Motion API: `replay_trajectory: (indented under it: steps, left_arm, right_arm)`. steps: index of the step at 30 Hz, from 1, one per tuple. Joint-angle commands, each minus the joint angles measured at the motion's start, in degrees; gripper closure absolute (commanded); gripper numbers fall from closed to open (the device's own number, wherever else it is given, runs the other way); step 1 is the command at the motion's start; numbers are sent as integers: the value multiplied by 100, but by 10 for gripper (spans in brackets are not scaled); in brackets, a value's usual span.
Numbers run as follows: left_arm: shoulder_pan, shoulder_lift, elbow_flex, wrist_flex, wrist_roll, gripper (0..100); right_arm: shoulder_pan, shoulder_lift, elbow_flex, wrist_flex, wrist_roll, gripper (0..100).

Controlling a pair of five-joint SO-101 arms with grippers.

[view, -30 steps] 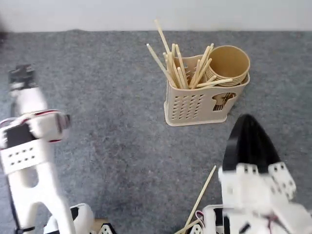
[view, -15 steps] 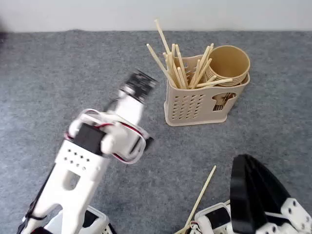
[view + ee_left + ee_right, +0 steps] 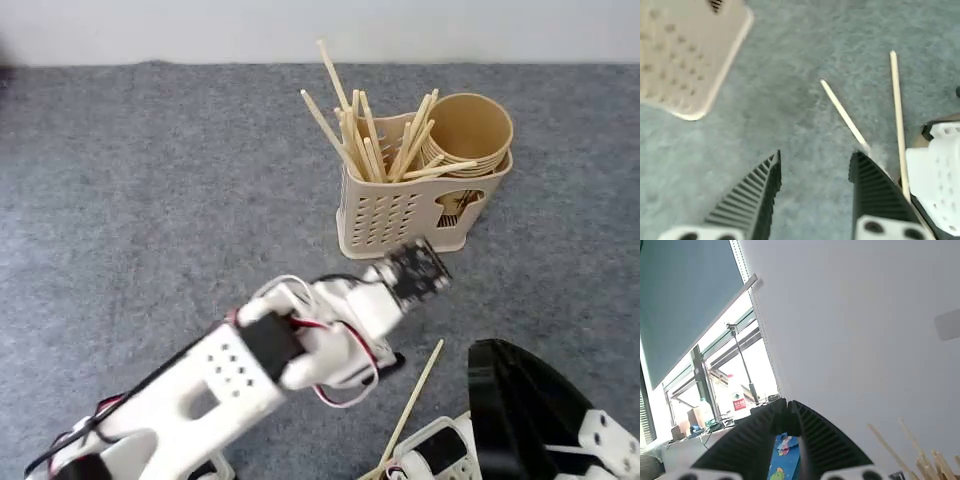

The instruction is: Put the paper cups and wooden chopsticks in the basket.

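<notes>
High view: the basket holds stacked paper cups and many chopsticks. A loose chopstick lies between the left arm and the right gripper.

Left wrist view: the left gripper is partly open, with that stick running past one fingertip and the basket beyond the other.

Right wrist view: the right fingers are pressed together, gripping nothing.

One end of the loose chopstick was lost by the arm bases; the basket was cropped, blurred
</notes>
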Motion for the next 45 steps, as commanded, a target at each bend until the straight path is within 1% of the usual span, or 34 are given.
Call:
replay_trajectory:
  steps: [1,4,6,11,15,21,26,33,45]
  left_arm:
    - [308,703,-145,-255,237,769]
    - [475,1582,-602,-211,695,704]
    - [571,2119,-1033,-70,844,675]
    - [818,3209,-2211,404,914,673]
    - [905,3851,-3125,668,1169,673]
    - [1204,4686,-4110,1037,1327,673]
    - [1477,5204,-4716,1231,1371,673]
    - [1749,5653,-5253,1231,1371,673]
    - [1644,6330,-5754,1222,1371,673]
  right_arm:
    - [-31,22,-158,84,-44,991]
    - [-31,22,-158,330,-44,991]
    - [-31,22,-158,497,-44,991]
    - [-31,22,-158,637,-35,991]
    - [-31,22,-158,637,-35,991]
    - [-31,22,-158,655,-35,991]
    - [-31,22,-158,892,-35,991]
    - [-31,22,-158,919,-35,991]
    - [-31,22,-158,875,-35,991]
